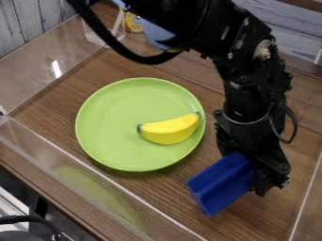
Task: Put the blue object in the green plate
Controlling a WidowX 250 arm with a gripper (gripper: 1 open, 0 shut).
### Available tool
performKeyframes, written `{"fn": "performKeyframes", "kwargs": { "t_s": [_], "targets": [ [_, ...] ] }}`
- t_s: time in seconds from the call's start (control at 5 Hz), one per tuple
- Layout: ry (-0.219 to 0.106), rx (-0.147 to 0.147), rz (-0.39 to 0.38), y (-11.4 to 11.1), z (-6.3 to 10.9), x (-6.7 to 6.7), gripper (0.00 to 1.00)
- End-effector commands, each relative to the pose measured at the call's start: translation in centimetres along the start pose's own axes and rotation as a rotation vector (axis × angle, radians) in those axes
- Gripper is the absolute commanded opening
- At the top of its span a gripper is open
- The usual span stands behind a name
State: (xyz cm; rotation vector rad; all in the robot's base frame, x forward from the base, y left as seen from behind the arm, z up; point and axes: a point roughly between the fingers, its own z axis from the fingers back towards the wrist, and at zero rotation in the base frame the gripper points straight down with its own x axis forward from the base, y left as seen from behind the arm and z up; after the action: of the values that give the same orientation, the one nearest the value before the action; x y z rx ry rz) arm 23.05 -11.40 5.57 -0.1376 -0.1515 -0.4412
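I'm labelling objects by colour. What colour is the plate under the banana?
The plate is lime green, as the camera view shows.

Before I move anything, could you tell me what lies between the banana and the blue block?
Only bare wooden table and the green plate's rim, in the camera view.

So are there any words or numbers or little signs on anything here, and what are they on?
No, there are none that I can read.
Blue block: no writing shows on the part in view; the black gripper hides the rest.
Green plate: no writing shows.
Yellow banana: no letters or numbers show.
Yellow round thing at the top edge: too small and cut off to tell.
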Motion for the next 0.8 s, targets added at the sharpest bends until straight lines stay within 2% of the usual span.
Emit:
{"fn": "performKeyframes", "kwargs": {
  "t_s": [0.0, 0.2, 0.4, 0.6],
  "targets": [
    [-0.045, 0.008, -0.023, -0.2, 2.1, 0.6, 0.00],
    [-0.031, 0.017, -0.034, 0.1, 3.2, 0.5, 0.00],
    [-0.021, 0.038, -0.046, 0.7, 5.3, 0.4, 0.00],
    [-0.013, 0.080, -0.028, 2.5, 8.4, 0.4, 0.00]
  ]
}}
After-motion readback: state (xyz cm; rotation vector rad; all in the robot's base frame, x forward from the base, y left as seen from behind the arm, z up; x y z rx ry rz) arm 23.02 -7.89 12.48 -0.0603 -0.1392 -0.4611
